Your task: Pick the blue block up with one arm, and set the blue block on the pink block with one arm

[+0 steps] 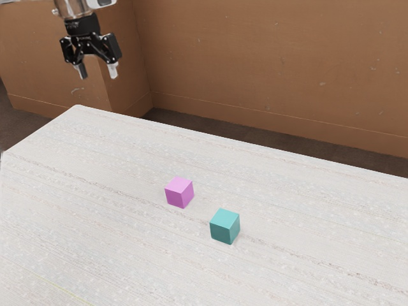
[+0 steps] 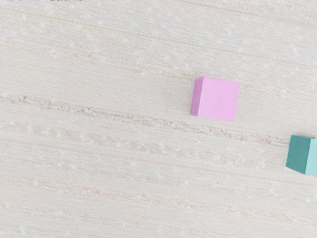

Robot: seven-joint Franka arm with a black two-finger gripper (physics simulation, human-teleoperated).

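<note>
My black two-finger end effector (image 1: 97, 72) hangs open and empty, high above the pale wood-grain desk (image 1: 95, 223). Well below it sit a pink cube (image 1: 179, 192) and a teal-blue cube (image 1: 224, 225), just apart.

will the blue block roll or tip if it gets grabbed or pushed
The blue block looks like a rigid cube with flat faces, so it probably won't roll. Its sides look smooth, so a weak squeeze might let it slip. It sits flat on the table, so a push would likely slide it, not tip it.
</note>
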